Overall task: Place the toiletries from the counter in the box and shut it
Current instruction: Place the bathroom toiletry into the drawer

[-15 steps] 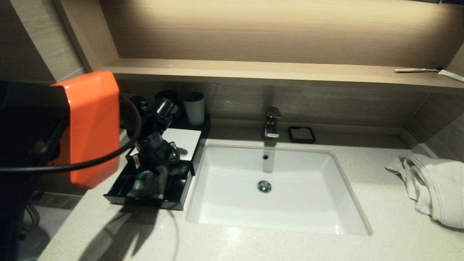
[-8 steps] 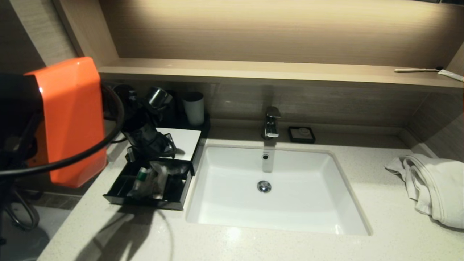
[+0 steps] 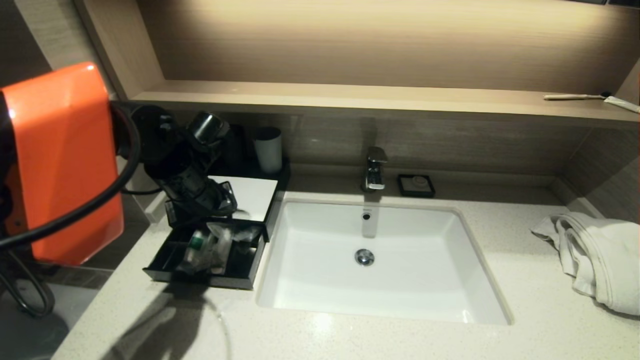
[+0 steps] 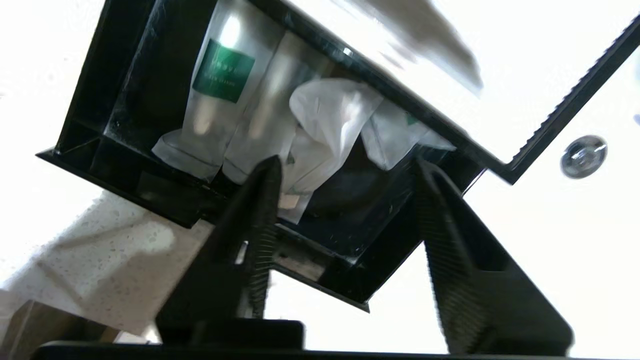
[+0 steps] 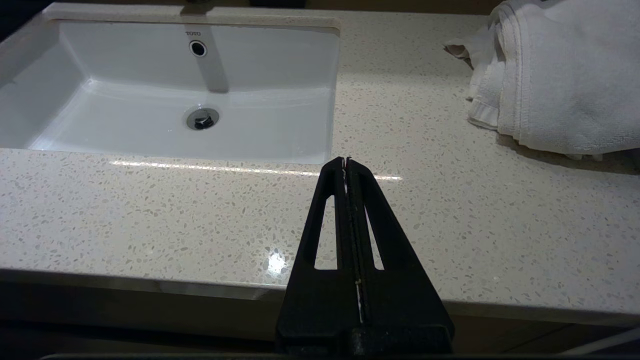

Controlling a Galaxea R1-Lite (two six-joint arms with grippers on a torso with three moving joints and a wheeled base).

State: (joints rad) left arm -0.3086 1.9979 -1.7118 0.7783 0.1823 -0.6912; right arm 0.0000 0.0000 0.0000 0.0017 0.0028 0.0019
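Since a second ago our left gripper [image 4: 345, 167] has lifted off the drawer — fingers apart, empty. We see the packets [image 4: 220, 95] and sachet [image 4: 395, 137] inside the box [image 3: 210, 255], counter's [image 3: 350, 335] left edge; right gripper [image 5: 346, 162] closed.

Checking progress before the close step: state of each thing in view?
drawer: pulled open
packets: lying in the drawer
sachet: in the drawer, partly under the box top
left gripper: open, empty, above the drawer
right gripper: shut, empty, parked over the counter
tap: no water running
towel: crumpled on the counter
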